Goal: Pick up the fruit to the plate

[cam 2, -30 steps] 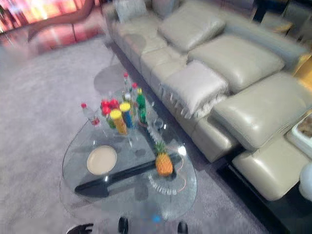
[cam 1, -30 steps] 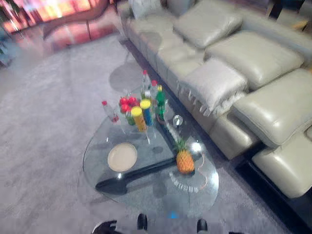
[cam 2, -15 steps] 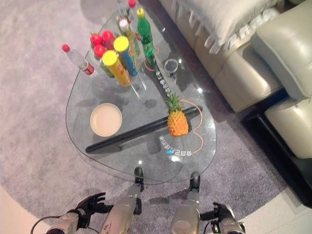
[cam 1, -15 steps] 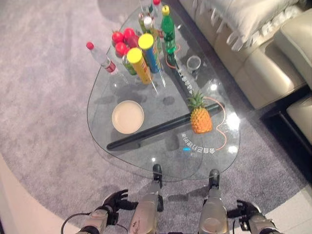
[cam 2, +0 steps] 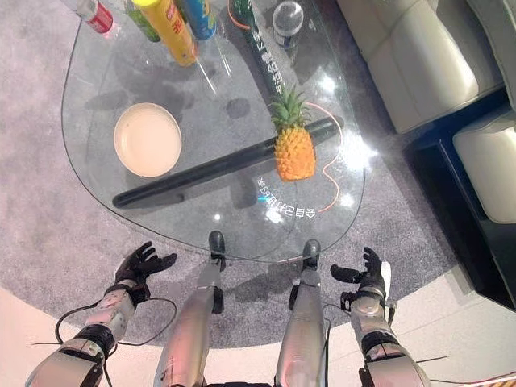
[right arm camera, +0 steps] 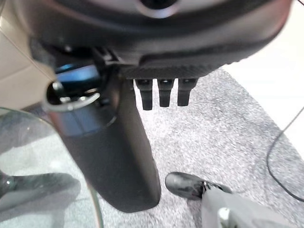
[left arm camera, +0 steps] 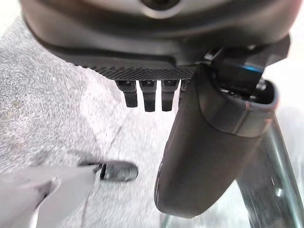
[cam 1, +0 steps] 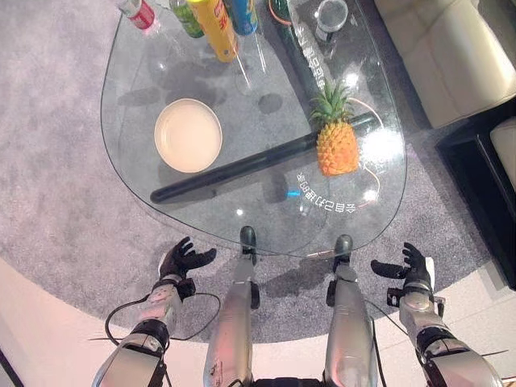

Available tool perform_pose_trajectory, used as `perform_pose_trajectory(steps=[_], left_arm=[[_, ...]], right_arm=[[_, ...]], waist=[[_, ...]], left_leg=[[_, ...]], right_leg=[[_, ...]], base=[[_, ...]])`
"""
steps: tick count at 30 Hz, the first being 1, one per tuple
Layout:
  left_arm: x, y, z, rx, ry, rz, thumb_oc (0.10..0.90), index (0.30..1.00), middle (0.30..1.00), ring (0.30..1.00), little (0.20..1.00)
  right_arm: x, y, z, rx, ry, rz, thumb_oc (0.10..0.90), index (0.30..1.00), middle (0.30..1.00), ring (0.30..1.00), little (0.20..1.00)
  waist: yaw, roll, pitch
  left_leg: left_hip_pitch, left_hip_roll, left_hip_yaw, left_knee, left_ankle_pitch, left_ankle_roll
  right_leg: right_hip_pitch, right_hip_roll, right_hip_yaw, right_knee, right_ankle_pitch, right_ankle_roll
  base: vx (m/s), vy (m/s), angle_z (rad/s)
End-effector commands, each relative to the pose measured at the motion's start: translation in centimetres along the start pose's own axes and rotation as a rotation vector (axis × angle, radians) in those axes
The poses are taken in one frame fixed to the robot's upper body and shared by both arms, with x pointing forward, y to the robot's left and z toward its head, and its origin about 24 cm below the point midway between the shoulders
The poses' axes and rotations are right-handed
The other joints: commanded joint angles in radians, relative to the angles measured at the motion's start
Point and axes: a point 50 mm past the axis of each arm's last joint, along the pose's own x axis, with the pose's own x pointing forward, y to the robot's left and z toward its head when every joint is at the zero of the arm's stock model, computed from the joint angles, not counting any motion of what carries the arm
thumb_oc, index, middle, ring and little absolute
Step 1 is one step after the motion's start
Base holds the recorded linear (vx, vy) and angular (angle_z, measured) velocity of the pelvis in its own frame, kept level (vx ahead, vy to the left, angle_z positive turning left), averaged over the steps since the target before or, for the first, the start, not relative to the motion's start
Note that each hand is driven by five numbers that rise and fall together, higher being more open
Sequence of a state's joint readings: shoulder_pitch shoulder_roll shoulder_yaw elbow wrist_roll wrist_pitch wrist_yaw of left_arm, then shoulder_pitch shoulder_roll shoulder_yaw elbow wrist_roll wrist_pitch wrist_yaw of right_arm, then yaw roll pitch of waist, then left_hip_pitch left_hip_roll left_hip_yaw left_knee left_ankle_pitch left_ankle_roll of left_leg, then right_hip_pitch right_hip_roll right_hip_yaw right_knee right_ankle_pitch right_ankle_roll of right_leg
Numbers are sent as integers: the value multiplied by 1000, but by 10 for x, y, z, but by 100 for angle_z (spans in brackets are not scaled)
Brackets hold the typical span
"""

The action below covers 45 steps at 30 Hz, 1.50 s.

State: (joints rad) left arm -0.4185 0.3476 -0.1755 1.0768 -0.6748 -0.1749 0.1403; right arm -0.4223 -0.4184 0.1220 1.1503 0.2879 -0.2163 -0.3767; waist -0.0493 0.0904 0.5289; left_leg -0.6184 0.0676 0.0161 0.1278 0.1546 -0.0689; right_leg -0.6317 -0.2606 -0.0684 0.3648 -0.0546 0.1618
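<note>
On the glass table (cam 1: 161, 72), the round plate (cam 1: 188, 135) lies bare, well apart from the upright pineapple (cam 1: 336, 141). Below the table's near edge, the left hand (cam 1: 182, 260) and right hand (cam 1: 409, 268) hang spread, holding nothing. Wrist views show grey carpet (right arm camera: 228, 128).

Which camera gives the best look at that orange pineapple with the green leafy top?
The left eye view: the orange pineapple stands whole on the glass table, right of the picture's middle. The right eye view shows the same. The wrist views show hands and carpet.
</note>
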Motion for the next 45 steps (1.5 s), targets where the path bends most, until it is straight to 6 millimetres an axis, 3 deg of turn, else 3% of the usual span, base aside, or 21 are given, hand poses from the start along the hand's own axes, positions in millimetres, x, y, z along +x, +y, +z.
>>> perform_pose_trajectory(steps=[1,18,28,32,39,43,45], left_arm=[[2,31,20,-18,-90,158,800,900,900,900,900],[1,38,31,-29,-168,256,800,900,900,900,900],[0,29,32,41,-201,178,800,900,900,900,900],[0,28,31,47,-199,160,800,900,900,900,900],[-1,32,26,72,-177,159,800,900,900,900,900],[-2,33,24,83,-163,157,800,900,900,900,900],[-2,31,23,81,-158,157,800,900,900,900,900]], right_arm=[[-1,-15,-6,61,5,-91,800,900,900,900,900],[8,-18,23,102,-93,-111,800,900,900,900,900],[9,-22,22,80,-74,-153,800,900,900,900,900],[13,-41,20,110,-24,-259,800,900,900,900,900],[21,-96,37,295,-6,-556,800,900,900,900,900],[20,-117,57,447,-74,-700,800,900,900,900,900],[16,-118,83,542,-174,-751,800,900,900,900,900]], waist=[[20,-42,-9],[49,-54,-9],[55,-49,-9],[62,-45,-9],[73,-42,-9],[72,-46,-9],[67,-49,-9]], left_leg=[[-119,27,-30,236,-120,1],[-220,27,-57,343,-163,10],[-228,25,-58,339,-163,9],[-226,26,-58,341,-166,9],[-222,29,-57,338,-168,8],[-214,28,-57,328,-167,10],[-211,28,-55,319,-163,10]], right_leg=[[-128,22,40,38,98,-38],[-220,39,31,121,65,-53],[-226,34,20,114,69,-56],[-221,30,14,115,67,-55],[-215,29,2,117,65,-53],[-206,31,-5,112,67,-50],[-204,33,-7,109,69,-51]], base=[[16,-25,5],[2,-3,-1],[0,0,0],[4,-18,0],[8,-34,1],[4,-23,2],[1,2,5]])
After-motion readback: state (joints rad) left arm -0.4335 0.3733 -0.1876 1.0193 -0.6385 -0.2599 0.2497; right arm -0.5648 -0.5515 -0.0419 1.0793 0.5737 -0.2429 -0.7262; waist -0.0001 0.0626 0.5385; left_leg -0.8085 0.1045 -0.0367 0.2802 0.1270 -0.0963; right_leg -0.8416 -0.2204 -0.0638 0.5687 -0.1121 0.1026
